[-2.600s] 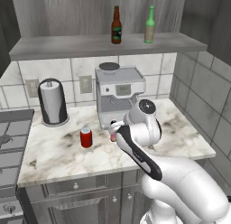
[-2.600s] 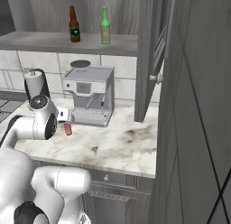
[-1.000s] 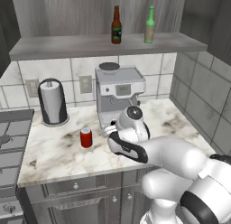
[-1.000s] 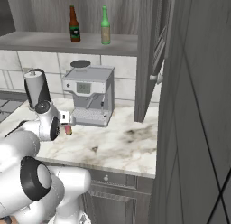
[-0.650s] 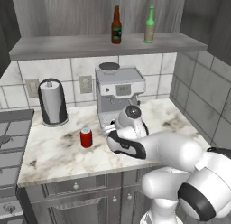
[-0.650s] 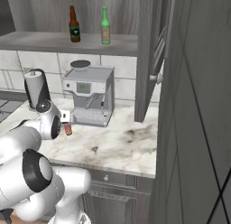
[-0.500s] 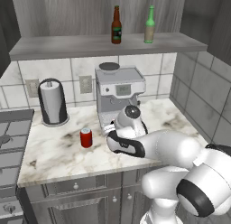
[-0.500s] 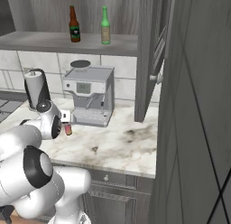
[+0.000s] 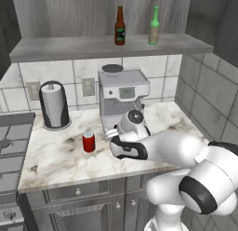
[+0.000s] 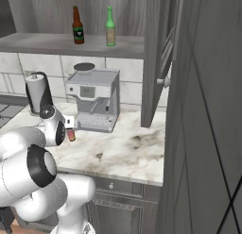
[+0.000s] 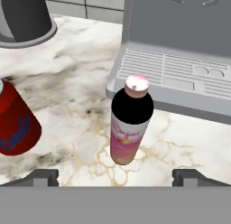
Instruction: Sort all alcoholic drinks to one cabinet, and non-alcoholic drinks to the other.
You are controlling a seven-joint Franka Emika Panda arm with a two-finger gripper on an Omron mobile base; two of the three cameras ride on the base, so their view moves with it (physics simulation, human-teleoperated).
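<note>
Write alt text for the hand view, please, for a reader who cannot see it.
A small pink bottle stands upright on a marble counter, centred between the open gripper fingertips. A red soda can stands at the left edge, and a grey coffee machine stands behind the bottle.

Soda can [image 11: 13, 121] cut by left edge; paper towel holder [image 11: 22, 17] cropped at top.

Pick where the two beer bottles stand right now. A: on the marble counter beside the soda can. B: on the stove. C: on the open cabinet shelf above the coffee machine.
C: the brown bottle and green bottle stand upright side by side on the cabinet shelf above the coffee machine.
</note>
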